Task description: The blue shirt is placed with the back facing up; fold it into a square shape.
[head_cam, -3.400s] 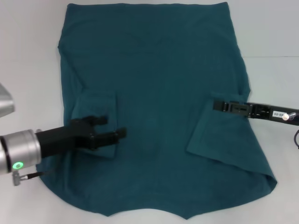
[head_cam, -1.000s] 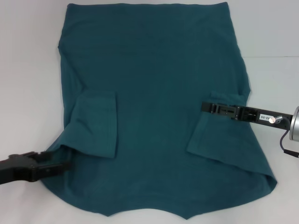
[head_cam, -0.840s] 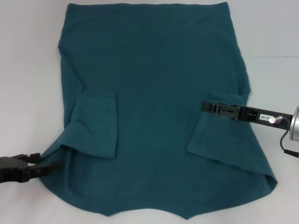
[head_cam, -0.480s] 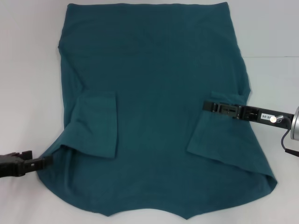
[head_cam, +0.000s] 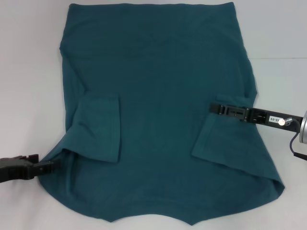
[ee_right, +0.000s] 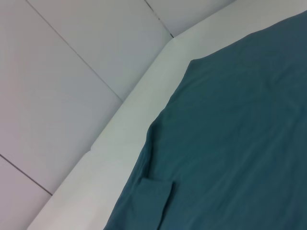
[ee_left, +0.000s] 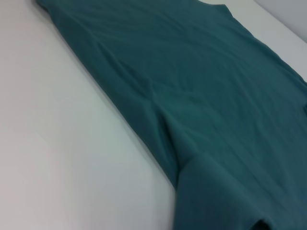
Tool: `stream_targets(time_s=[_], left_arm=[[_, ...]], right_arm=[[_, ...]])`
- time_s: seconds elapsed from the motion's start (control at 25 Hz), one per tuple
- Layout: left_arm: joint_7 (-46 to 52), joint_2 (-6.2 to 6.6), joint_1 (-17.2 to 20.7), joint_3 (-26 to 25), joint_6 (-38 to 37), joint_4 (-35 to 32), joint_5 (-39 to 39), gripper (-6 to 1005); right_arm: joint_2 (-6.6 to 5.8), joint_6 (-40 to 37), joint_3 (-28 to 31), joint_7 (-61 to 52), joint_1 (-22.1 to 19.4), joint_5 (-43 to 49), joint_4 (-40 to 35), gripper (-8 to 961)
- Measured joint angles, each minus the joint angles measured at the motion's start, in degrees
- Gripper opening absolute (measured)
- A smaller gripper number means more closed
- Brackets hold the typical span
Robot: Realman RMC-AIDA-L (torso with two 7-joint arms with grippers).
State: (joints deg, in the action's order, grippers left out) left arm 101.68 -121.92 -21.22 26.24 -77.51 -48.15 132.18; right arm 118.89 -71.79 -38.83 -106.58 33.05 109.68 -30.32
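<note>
The blue shirt (head_cam: 158, 96) lies flat on the white table, plain side up, with both sleeves turned inward. The left folded sleeve (head_cam: 98, 127) and the right folded sleeve (head_cam: 225, 139) rest on the body cloth. My left gripper (head_cam: 53, 166) lies low at the shirt's left edge, just below the left sleeve fold, its tip touching the cloth border. My right gripper (head_cam: 214, 109) reaches in from the right and sits over the top of the right sleeve fold. The left wrist view shows the shirt (ee_left: 216, 96) edge running along the table; the right wrist view shows the shirt (ee_right: 240, 143) from across.
White table (head_cam: 29, 72) borders the shirt on both sides, with a narrow strip at the front. The shirt's hem reaches the far edge of the view. Pale wall panels (ee_right: 72, 72) stand beyond the table's edge.
My left gripper left the left sleeve fold, drew back off the shirt to the lower left, then edged right again to the cloth border. The right gripper shifted slightly to the left.
</note>
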Motion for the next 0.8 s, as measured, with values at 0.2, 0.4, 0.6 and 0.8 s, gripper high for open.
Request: stream_targets(time_s=[0.2, 0.4, 0.6, 0.8], left_arm=[[0.01, 0.01, -0.28, 1.53, -0.40, 0.07, 0.91, 825], [-0.24, 0.02, -0.62, 1.91, -3.38, 0.06, 1.46, 824], [-0.51, 0.31, -1.27, 2.18, -7.86, -0.18, 1.50, 824], [-0.64, 0.51, -1.79, 2.46, -11.31, -0.35, 2.49, 823]], right_arm=[[-0.09, 0.07, 0.10, -0.11, 0.00, 0.00, 0.00, 918], [-0.08, 0.07, 0.16, -0.24, 0.00, 0.00, 0.00, 919], [-0.07, 0.07, 0.16, -0.35, -0.01, 0.00, 0.00, 919], [-0.07, 0.07, 0.16, -0.37, -0.14, 0.00, 0.00, 919]])
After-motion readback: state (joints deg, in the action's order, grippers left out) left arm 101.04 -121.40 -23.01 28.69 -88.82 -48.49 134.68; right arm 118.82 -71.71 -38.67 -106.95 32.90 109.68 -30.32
